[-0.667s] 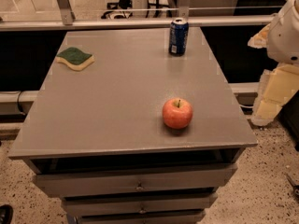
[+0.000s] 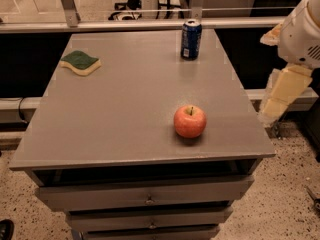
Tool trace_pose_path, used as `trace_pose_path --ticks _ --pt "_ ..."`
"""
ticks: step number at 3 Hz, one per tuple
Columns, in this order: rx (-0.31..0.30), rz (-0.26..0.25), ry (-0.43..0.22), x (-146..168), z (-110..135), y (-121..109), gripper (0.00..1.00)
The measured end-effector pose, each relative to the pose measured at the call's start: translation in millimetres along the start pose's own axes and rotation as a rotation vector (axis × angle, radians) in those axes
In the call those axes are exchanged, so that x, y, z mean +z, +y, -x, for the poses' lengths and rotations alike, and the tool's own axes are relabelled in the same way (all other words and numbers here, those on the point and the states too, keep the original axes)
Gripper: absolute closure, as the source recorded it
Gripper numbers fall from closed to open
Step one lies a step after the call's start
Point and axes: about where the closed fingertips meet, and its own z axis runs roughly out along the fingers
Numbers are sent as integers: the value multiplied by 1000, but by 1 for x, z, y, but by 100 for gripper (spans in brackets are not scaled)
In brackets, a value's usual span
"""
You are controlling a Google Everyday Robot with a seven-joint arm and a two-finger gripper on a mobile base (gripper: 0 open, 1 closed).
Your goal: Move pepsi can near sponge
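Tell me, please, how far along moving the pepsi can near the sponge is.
Nothing done yet: the pepsi can stands at the table's far edge, well apart from the sponge at far left. The gripper is beside the table's right edge, away from both. Grasping, carrying and placing remain.

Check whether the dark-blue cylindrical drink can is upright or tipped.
Upright: the dark-blue drink can stands on its base, silver top up. The gripper hangs beside the grey table's right edge.

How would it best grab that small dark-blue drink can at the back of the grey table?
Grip the dark-blue cylindrical pepsi can around the middle of its round wall, coming level from the view's right. It stands upright with bare grey table around it, and the gripper hangs beyond the table's right edge.
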Motion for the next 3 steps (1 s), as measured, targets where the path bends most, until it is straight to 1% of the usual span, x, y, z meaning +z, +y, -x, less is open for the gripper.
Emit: trace_pose_path --ticks 1,2,3 --pt "15 -73 -57 22 6 -38 0" --pt "43 -147 -142 46 16 -87 0" --pt "109 -212 -303 69 38 -145 0"
